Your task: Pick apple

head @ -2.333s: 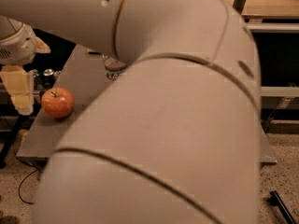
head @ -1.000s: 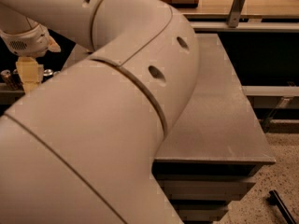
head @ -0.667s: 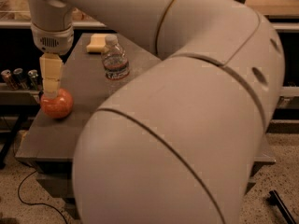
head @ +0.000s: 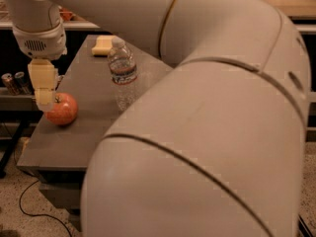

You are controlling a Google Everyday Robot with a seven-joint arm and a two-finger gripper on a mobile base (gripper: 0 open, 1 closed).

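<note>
Camera view shows the gripper [head: 44, 101] low against the left side of the apple [head: 64, 111], which sits near the table [head: 74, 147] corner; open or closed, I cannot tell. Off-centre, it may nudge the apple into rolling off

Cream-yellow pincer [head: 44, 101] at red-orange apple [head: 64, 110] on grey table [head: 84, 135], clear bottle [head: 122, 70], pale yellow sponge [head: 102, 46].

Cream arm [head: 222, 132], dark seams; yellowish jaws below vented wrist [head: 39, 41].
</note>
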